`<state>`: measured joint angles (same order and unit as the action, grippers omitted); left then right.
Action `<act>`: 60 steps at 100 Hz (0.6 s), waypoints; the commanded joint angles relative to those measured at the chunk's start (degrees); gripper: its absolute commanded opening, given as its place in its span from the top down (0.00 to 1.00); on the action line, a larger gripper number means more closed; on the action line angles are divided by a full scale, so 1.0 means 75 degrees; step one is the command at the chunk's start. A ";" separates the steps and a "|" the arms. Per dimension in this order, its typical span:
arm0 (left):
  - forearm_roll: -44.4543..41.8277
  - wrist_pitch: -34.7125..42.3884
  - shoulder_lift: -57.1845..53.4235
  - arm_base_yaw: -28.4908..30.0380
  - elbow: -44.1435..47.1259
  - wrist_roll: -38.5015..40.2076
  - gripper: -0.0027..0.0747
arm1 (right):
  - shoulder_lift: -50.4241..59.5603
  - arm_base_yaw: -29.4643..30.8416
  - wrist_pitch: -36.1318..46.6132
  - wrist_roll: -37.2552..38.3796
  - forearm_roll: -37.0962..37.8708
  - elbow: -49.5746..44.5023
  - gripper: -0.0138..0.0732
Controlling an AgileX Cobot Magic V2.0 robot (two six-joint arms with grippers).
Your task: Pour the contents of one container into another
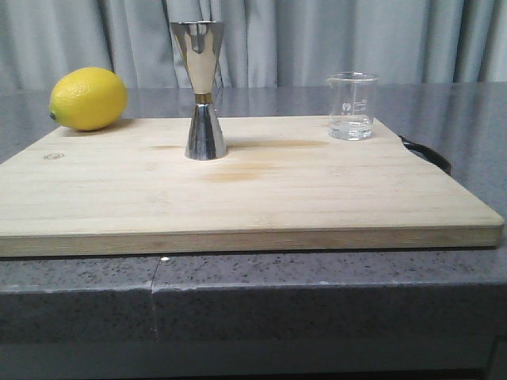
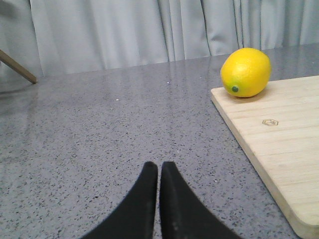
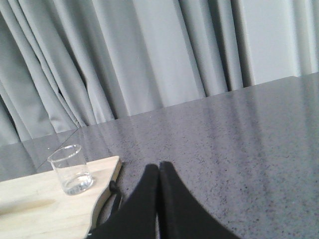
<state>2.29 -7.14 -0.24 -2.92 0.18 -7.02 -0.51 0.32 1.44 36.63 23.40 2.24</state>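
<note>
Black pincer fingers are all you see of either arm. Your left pincer (image 2: pixel 159 172) has its two fingers pressed together with only a hairline seam between them, holding nothing, low over the speckled grey worktop (image 2: pixel 109 124) beside the left edge of the wooden cutting board (image 2: pixel 279 139). Your right pincer (image 3: pixel 159 172) is likewise closed on nothing, over bare worktop off the board's right edge; its base is cut off by the frame. Neither pincer appears in the front view.

From the left wrist you get only a corner of the board, with a lemon (image 2: pixel 246 71) resting on its far left corner. From the right wrist the glass beaker (image 3: pixel 72 169) stands upright near the board's far right corner, with a little clear liquid in the bottom; its printed markings are too faint to read. A dark handle (image 1: pixel 428 153) pokes out from behind the board's right edge, mostly hidden.

In the front view the steel jigger (image 1: pixel 203 90) stands upright toward the board's far edge, left of centre, well apart from the beaker. You cannot tell whether its upper cup holds anything.
</note>
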 commanded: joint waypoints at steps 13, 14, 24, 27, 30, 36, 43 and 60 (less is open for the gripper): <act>0.0002 0.0655 -0.0190 0.0008 0.0282 -0.0013 0.99 | 0.0020 0.0045 0.1814 -0.0525 -0.1102 -0.0641 0.93; 0.0002 0.0655 -0.0190 0.0008 0.0282 -0.0013 0.99 | 0.0020 0.0045 0.1659 -0.0637 -0.1243 -0.0620 0.93; 0.0002 0.0655 -0.0190 0.0008 0.0282 -0.0013 0.99 | 0.0034 0.0045 0.1357 -0.2515 -0.3175 -0.0603 0.93; 0.0002 0.0655 -0.0190 0.0008 0.0282 -0.0013 0.99 | 0.0054 0.0045 0.1371 -0.3062 -0.3505 -0.0603 0.93; 0.0002 0.0655 -0.0190 0.0008 0.0282 -0.0013 0.99 | 0.0113 0.0031 0.1386 -0.3507 -0.3736 -0.0603 0.93; 0.0002 0.0655 -0.0190 0.0008 0.0282 -0.0013 0.99 | 0.0267 0.0031 0.1371 -0.4309 -0.3955 -0.0603 0.93; 0.0002 0.0655 -0.0190 0.0008 0.0282 -0.0013 0.99 | 0.0284 0.0031 0.1371 -0.4754 -0.3955 -0.0603 0.93; 0.0002 0.0655 -0.0190 0.0008 0.0282 -0.0013 0.99 | 0.0284 0.0031 0.1385 -0.5213 -0.3955 -0.0603 0.93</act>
<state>2.29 -7.14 -0.24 -2.92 0.18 -7.02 0.51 0.32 7.32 0.00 -6.09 -1.08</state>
